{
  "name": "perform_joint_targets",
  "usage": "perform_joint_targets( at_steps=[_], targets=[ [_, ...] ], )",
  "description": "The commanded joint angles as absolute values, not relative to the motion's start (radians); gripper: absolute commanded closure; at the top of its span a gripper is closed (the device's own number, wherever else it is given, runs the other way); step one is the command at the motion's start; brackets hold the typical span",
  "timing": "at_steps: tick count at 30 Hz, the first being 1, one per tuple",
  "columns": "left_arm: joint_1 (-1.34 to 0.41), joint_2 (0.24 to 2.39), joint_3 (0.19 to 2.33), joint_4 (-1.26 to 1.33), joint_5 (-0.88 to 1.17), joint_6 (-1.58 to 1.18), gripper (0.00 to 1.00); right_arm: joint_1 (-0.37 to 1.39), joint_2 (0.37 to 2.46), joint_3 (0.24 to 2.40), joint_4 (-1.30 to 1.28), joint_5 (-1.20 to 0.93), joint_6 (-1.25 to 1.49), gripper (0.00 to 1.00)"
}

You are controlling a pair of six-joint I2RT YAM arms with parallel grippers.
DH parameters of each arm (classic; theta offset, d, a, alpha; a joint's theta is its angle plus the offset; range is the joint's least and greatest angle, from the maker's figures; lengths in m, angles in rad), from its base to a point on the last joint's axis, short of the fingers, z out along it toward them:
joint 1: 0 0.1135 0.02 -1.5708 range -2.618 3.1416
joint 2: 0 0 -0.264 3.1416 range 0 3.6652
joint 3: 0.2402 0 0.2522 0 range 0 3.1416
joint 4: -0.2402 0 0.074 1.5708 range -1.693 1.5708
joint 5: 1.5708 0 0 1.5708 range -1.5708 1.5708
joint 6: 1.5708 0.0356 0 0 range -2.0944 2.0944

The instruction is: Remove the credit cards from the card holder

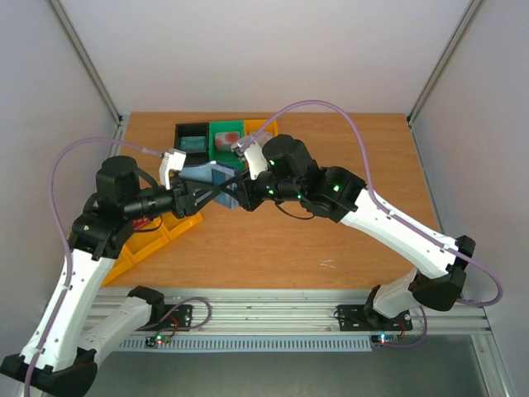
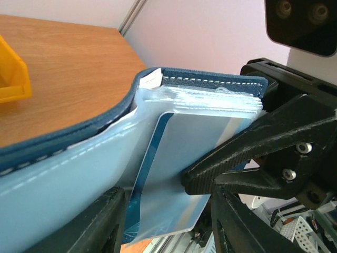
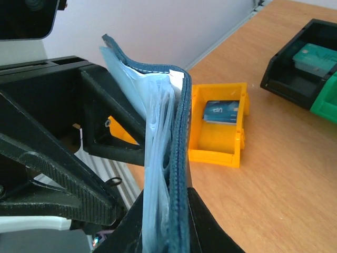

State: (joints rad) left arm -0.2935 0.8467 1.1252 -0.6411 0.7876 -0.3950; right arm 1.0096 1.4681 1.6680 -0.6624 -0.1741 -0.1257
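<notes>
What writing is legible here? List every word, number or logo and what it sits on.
No text can be read for certain.
Blue card in the yellow bin: white lettering, too blurred to read.
Teal card in the black bin: any print too small to tell.

Slate-blue card holder (image 2: 210,80) open in mid-air, whitish blue-edged credit card (image 2: 179,158) among its clear pocket pages

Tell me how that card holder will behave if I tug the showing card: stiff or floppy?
Likely floppy: the card holder cover shows a soft curve rather than lying flat. Its clear pocket pages look shiny, so probably slippery and apt to splay. The credit card inside looks flat and rigid, so it may stiffen that page.
</notes>
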Motion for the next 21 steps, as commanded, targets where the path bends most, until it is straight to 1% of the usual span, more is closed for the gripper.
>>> perform_joint_targets(
  at_steps=[1,9,15,18,21],
  targets=[
    [-0.297,0.838,1.155,-0.663,0.722,-0.320,0.53,1.020,1.434,1.718,-0.661,-0.338,-0.187,0.99],
    [-0.272,0.832,1.177,-0.677,0.800,-0.304,0.48,1.019,1.389,1.725,-0.653,-0.516,-0.252,0.99],
    [-0.261,0.829,1.178,-0.607,0.976,-0.347,0.46,1.019,1.363,1.720,-0.619,-0.676,-0.292,0.99],
    [-0.260,0.823,1.162,-0.556,1.022,-0.384,0.47,1.019,1.349,1.699,-0.577,-0.698,-0.290,0.99],
    [-0.247,0.819,1.171,-0.541,1.014,-0.412,0.47,1.019,1.346,1.697,-0.566,-0.717,-0.297,0.99]
  ],
)
